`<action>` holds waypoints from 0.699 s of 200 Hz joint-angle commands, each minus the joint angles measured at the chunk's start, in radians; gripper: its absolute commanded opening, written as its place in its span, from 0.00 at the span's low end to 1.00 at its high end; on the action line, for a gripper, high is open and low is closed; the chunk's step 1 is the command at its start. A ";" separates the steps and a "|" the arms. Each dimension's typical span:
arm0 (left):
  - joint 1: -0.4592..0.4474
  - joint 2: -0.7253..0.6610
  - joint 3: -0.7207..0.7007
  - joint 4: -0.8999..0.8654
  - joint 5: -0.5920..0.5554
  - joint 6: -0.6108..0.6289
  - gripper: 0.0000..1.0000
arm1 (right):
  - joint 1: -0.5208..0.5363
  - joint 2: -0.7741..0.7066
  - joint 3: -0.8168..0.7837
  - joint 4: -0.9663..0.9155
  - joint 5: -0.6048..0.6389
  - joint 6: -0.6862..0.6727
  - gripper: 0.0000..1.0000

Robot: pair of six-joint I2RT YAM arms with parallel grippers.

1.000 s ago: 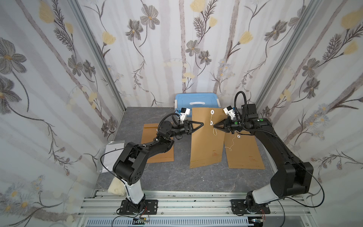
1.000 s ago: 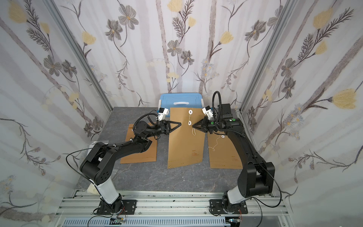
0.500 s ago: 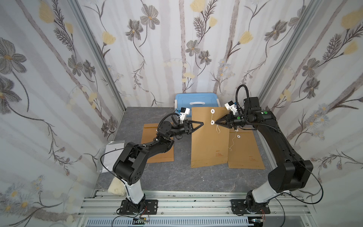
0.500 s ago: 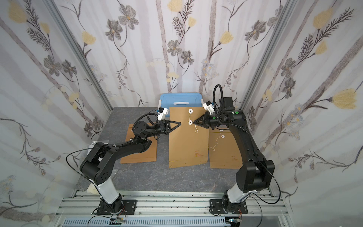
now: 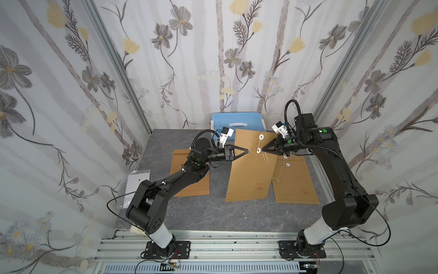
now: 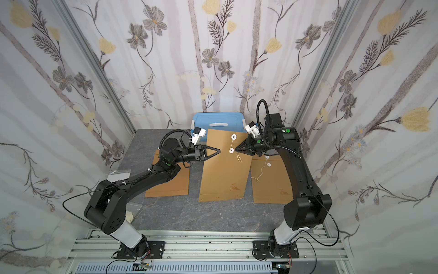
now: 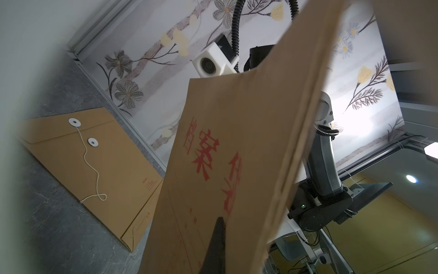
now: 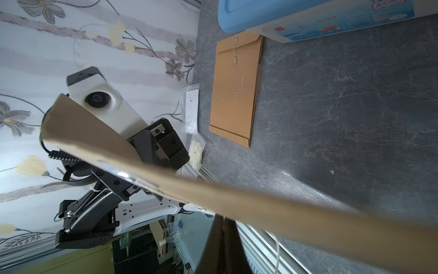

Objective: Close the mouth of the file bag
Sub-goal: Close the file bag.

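Brown kraft-paper file bag [image 5: 248, 180] [image 6: 222, 180], a long flat rectangle, over the centre of the grey marbled table [image 5: 213, 213] in both top views. It is tilted: the bottom edge hangs clear of the table and the mouth end is raised in front of the pale blue plastic box [image 5: 237, 118]. The upward face carries an upper white disc [image 5: 261, 136] and a lower white disc [image 5: 258, 150] joined by a thin cream string [image 5: 266, 157], whose loose end hangs below. The underside, seen from the left wrist, bears large red printed characters [image 7: 203, 151]. The left gripper [image 5: 246, 151] is clamped on the bag's left edge. The right gripper [image 5: 262, 149] has its jaws closed, tips at the lower disc; whether they pinch the string cannot be told.
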 commanded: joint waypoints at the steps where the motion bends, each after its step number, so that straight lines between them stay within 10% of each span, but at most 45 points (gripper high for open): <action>1: 0.001 -0.007 0.009 -0.100 0.060 0.082 0.00 | 0.009 0.007 0.018 0.014 0.083 -0.028 0.01; 140: -0.001 0.063 -0.021 0.140 0.025 -0.080 0.00 | 0.009 -0.049 -0.100 0.171 0.007 -0.014 0.06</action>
